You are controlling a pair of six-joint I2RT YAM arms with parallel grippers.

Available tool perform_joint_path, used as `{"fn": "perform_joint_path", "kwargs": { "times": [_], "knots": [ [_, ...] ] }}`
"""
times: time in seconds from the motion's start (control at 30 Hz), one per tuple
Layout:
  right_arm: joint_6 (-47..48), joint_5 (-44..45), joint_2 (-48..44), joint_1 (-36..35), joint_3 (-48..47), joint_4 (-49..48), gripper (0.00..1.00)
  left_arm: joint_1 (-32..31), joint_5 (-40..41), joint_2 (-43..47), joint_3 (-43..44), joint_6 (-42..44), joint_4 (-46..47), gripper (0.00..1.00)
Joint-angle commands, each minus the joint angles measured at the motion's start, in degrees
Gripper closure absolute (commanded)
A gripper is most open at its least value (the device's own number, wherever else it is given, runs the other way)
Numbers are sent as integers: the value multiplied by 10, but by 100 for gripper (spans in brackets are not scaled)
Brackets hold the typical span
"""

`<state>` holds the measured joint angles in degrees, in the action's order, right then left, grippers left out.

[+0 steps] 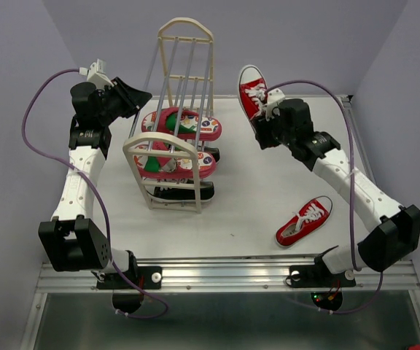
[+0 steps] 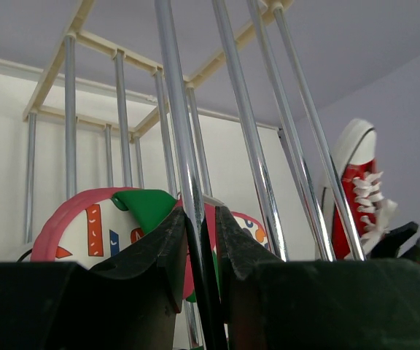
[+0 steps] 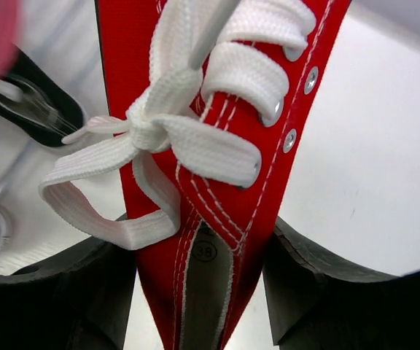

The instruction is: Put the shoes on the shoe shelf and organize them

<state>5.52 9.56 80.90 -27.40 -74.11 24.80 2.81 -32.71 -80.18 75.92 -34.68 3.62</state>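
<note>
The cream shoe shelf (image 1: 168, 144) stands mid-table. Two pink flip-flops (image 1: 189, 124) (image 1: 175, 165) lie on its upper tiers. Black sneakers (image 1: 185, 192) sit on lower tiers. My left gripper (image 1: 141, 95) is at the shelf's left side, shut on one of its grey rods (image 2: 184, 153), with a flip-flop (image 2: 86, 226) just behind. My right gripper (image 1: 268, 106) is shut on a red sneaker (image 1: 252, 93) (image 3: 217, 153), held toe-up in the air to the right of the shelf; it also shows in the left wrist view (image 2: 357, 191). The second red sneaker (image 1: 303, 222) lies on the table at the front right.
The white table (image 1: 254, 189) is walled by lilac panels at the left, back and right. A metal rail (image 1: 224, 273) runs along the near edge with both arm bases on it.
</note>
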Motion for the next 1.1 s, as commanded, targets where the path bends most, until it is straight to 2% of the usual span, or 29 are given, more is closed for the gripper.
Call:
{"fn": "perform_joint_path", "kwargs": {
  "times": [0.0, 0.03, 0.1, 0.17, 0.23, 0.37, 0.47, 0.77, 1.07],
  "knots": [
    [112, -163, -21, -2, -140, -53, 99, -7, 5, -25, -4, 66, -27, 85],
    [131, -238, -10, -2, -171, -32, 99, -7, 5, -26, -3, 67, -28, 85],
    [163, -304, 33, -2, -235, 38, 99, -7, 3, -28, -1, 68, -30, 85],
    [192, -383, 87, -9, -342, 121, 99, -7, 5, -28, 0, 69, -29, 85],
    [221, -423, 122, -27, -442, 174, 99, -7, 6, -28, 0, 71, -30, 85],
    [259, -461, 189, -47, -564, 260, 99, -7, 5, -31, 5, 73, -33, 85],
    [258, -469, 227, -70, -623, 278, 99, -7, 4, -33, 4, 71, -33, 85],
    [222, -458, 265, -133, -676, 235, 97, -7, 4, -24, -2, 72, -30, 85],
    [181, -404, 276, -158, -693, 218, 85, -7, 5, -21, -9, 73, -30, 85]
  ]
}}
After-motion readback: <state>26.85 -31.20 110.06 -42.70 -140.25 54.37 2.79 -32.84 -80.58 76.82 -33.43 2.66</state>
